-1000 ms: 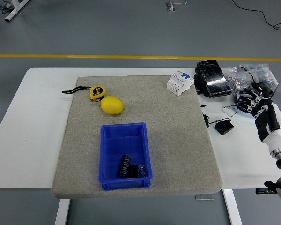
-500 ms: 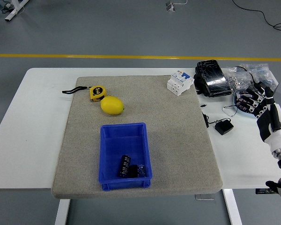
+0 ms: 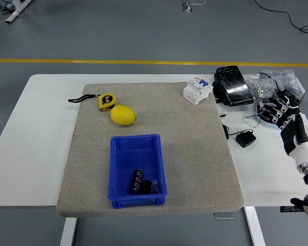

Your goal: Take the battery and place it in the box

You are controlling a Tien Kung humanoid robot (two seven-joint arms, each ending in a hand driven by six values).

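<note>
From my station, nearest the bottom of the frame sits the blue box [image 3: 137, 169] on the grey mat [image 3: 195, 154], low and a little left of centre. Inside it, against its near wall, I can see dark cylinders that I take to be batteries [image 3: 143, 183]; one lies with its long axis running roughly up and down the frame, the others bunched just beside it. So at least some of the task's things are already in the box.

At the right edge, the right robot hand [image 3: 278, 108] comes in over the white tabletop [image 3: 41, 133], off the mat, with its fingers [image 3: 270, 109] loosely spread and pointing toward the upper left, pinching nothing. It hovers over a round dish [image 3: 262, 114] and clear bags of small parts [image 3: 267, 84] in the upper right. Whether another battery lies there I cannot tell; the clutter is too small to read. The left arm is out of sight.

I judge that if a battery is picked from that pile, the box lies well down and to the left of the hand, across the mat, and the right arm is the only one placed for it.

Farther up: a small black adapter [image 3: 245, 138], a lemon [image 3: 123, 115], a yellow tape measure [image 3: 106, 101], a white breaker [image 3: 197, 90] and a black wrapped pack [image 3: 232, 85]
</note>
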